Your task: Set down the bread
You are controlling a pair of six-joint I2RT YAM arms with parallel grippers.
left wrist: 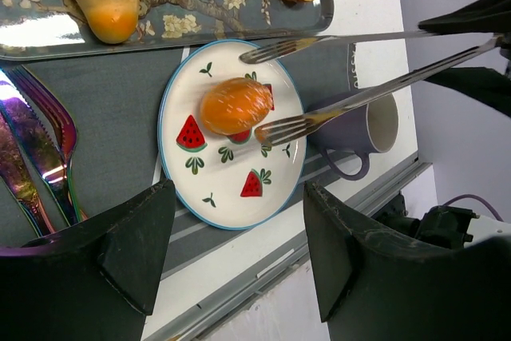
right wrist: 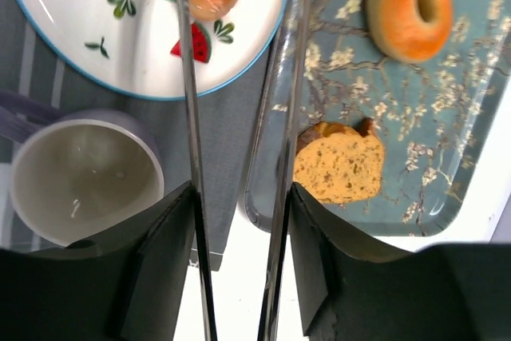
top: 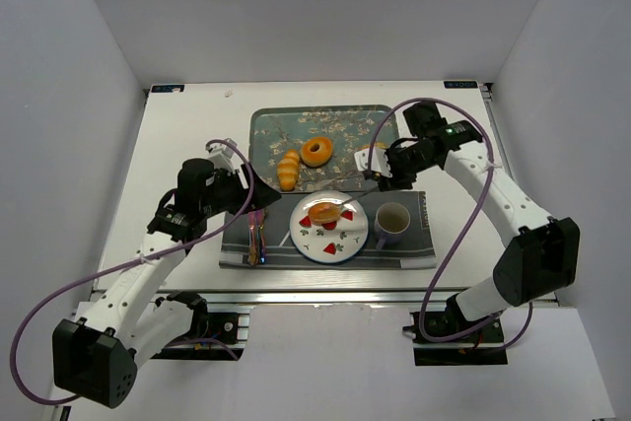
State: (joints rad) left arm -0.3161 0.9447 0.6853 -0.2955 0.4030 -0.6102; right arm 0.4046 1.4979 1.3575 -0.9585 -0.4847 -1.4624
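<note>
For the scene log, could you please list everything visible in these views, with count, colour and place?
table: 1, white, under everything
tray: 1, blue-grey floral, far centre of the table
striped roll: 1, orange and yellow, left in the tray
doughnut: 1, orange-brown, middle of the tray
bread slice: 1, tan, right end of the tray
placemat: 1, grey striped, near side of the tray
plate: 1, white with watermelon print, on the placemat
bun: 1, orange-brown, on the plate
mug: 1, purple, empty, right of the plate
cutlery: at least two pieces, iridescent, left end of the placemat
tongs: 1, silver, tips either side of the bun
left pincer: 1, black, open, left of the plate
right pincer: 1, black, holding the tongs
</note>
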